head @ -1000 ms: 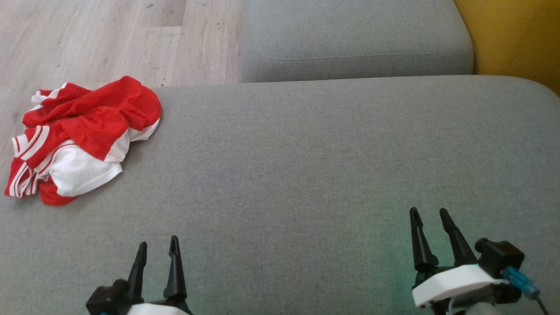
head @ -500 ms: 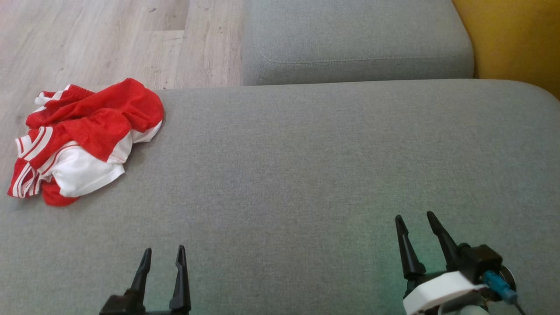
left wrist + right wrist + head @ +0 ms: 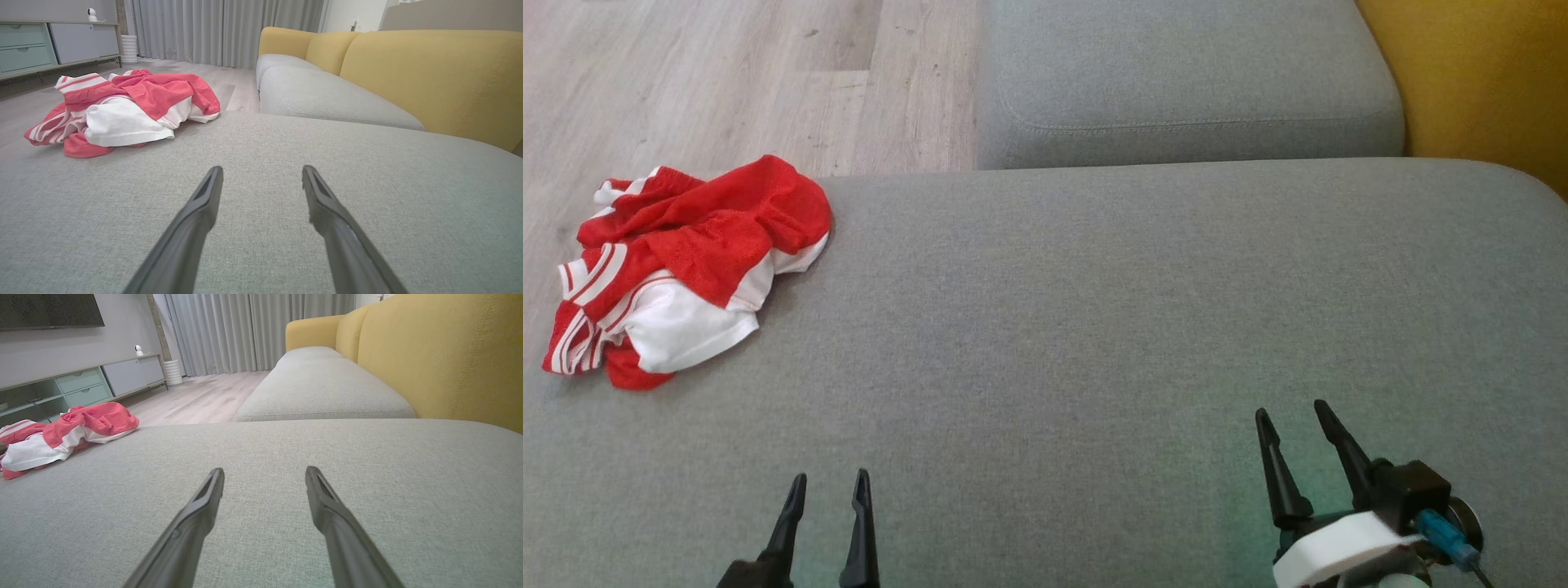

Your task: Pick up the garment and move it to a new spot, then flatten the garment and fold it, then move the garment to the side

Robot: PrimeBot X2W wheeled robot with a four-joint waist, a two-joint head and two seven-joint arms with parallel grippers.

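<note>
From the head, we saw the garment [image 3: 686, 261] heaped at the far left corner of the cushion [image 3: 1094, 327], well apart from our left gripper [image 3: 832, 476] and right gripper [image 3: 1290, 408], both wide and empty. On the left wrist, it looked soft, light and limp; we judged a raised red fold the best pinch. On the right wrist, it lay far left.

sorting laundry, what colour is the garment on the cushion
The garment is red and white with striped trim; head view.
</note>
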